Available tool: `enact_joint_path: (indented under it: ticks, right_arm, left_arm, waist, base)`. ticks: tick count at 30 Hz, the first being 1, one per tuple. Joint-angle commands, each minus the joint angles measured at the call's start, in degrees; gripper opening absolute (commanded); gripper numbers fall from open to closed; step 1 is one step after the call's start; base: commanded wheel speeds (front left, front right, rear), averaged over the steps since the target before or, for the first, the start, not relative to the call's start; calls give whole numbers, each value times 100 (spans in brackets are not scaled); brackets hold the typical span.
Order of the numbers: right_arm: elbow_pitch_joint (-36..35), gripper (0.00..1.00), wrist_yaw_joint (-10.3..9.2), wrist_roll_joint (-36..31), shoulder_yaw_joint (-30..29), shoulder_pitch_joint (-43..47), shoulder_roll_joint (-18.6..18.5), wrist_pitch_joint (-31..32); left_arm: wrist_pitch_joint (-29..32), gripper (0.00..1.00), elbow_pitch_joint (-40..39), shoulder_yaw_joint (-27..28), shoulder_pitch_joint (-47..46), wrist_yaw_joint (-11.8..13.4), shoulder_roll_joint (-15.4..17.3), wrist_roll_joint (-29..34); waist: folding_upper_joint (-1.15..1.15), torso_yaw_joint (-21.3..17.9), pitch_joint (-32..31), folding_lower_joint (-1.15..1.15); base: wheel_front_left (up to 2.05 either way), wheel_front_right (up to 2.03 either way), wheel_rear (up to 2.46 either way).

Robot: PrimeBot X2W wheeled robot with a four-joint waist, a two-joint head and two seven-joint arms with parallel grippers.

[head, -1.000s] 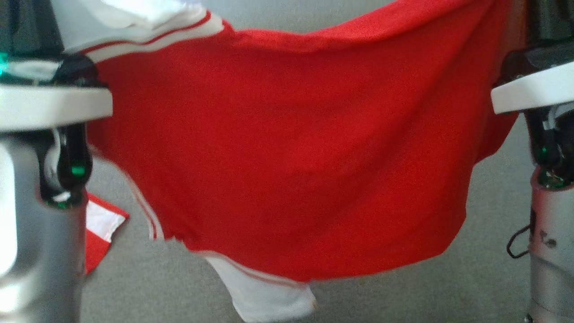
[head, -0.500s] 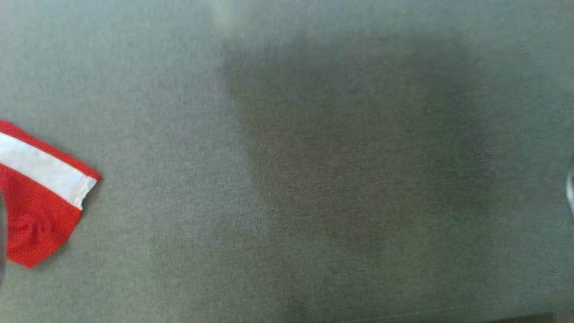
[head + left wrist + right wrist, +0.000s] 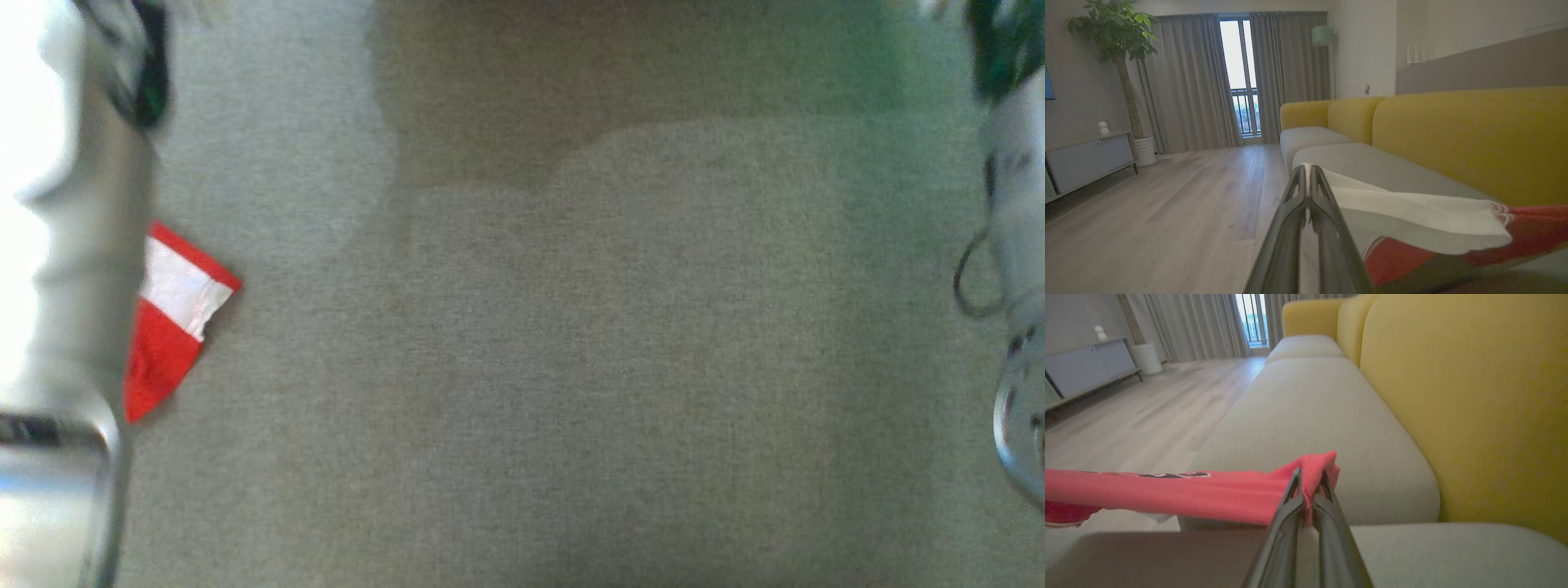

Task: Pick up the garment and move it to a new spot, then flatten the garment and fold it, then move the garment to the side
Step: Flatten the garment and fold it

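Note:
The garment is red with white trim, and both grippers hold it. In the left wrist view my left gripper [image 3: 1307, 168] is shut on the garment's [image 3: 1412, 214] white edge, which spreads out to the right above the sofa. My right gripper [image 3: 1310, 475] is shut on a bunched red corner of the garment [image 3: 1188, 494], which stretches away to the left over the seat. In the head view a red and white cloth corner [image 3: 175, 314] lies on the grey seat beside my left forearm [image 3: 77, 245]. It does not belong to the held garment.
The grey sofa seat [image 3: 571, 367] spreads below me, with a shadow across its far part. The yellow backrest [image 3: 1474, 396] rises along the right of both wrist views. A wooden floor [image 3: 1167, 204] lies to the left. My right forearm [image 3: 1016, 245] stands at the head view's right edge.
The head view has shifted over the seat. The red garment that hung stretched across it a second ago is out of that view, leaving bare grey seat and the cloth corner.

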Motion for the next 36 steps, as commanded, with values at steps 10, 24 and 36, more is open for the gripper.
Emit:
enact_joint_path:
  ticks: [10,24,36]
  right_arm:
    - [644,0,39,761,1643,1068,-287,682]
    - [-1673,0,39,3610,4767,2747,-2094,2367]
    - [-3117,0,39,5121,5201,3866,-3179,3564]
  left_arm:
    - [-68,0,-363,-1179,2113,11,880,-271]
    - [533,0,-1906,-1886,3978,10,1807,-689]
    - [1996,0,-4216,-2053,5474,243,2602,-1384]
  waist:
    - [0,186,-742,0]
    - [0,168,-1789,0]
    - [0,75,-2469,0]
  base:
    - [0,0,0]
    - [0,0,0]
    - [0,0,0]
